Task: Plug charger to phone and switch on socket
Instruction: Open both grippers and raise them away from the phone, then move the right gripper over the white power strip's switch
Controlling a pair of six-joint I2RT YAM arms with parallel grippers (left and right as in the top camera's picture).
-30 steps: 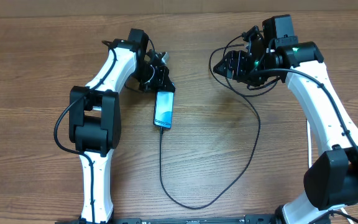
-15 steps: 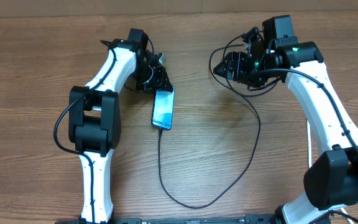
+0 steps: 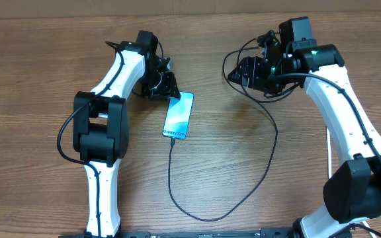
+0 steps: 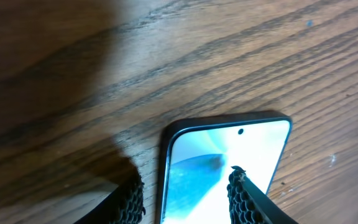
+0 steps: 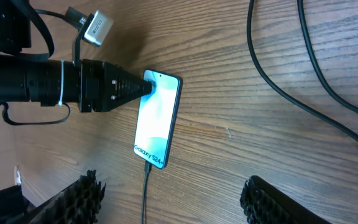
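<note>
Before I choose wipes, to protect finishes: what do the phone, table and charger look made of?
Phone: glossy glass front, dark frame; smooth lit screen. Table: wood or wood-look laminate, matte; grain shows. Charger: black flexible sheath, likely plastic or rubber; it curves loosely.

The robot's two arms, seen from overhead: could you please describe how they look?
Both the left arm and right arm have white, rounded links joined by bulky black joints, with thin black cables looped along them. A small green light glows on the right one. The black end effector fingers carry ridged pads.
</note>
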